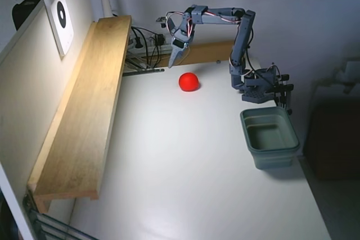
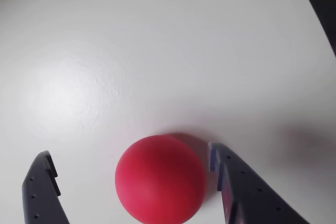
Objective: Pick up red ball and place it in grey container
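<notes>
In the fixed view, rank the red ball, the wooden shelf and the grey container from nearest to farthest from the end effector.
From the end effector, in the fixed view:
1. Red ball, just below it on the white table.
2. Wooden shelf, along the left wall; its far end lies level with the end effector.
3. Grey container, lower right, in front of the arm's base.

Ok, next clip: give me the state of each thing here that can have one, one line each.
red ball: on the table, below the open fingers, not gripped.
gripper: open, above the table beside the ball.
grey container: upright, empty, next to the robot base.
</notes>
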`<state>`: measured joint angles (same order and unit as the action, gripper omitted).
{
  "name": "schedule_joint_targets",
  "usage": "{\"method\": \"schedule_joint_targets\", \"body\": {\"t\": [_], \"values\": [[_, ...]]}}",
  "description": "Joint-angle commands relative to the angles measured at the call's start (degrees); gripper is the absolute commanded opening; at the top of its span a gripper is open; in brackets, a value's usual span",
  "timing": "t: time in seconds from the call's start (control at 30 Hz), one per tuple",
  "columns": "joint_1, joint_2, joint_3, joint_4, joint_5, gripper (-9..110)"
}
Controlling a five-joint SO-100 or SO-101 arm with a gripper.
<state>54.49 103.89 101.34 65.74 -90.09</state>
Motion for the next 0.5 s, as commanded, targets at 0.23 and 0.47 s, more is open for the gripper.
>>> {"method": "schedule_joint_targets", "body": {"t": [0.23,0.47], "values": [[1.3,2.9,9.1,-9.4,0.1,38],[1.3,2.0,15.1,-16.3,0.1,38]]}}
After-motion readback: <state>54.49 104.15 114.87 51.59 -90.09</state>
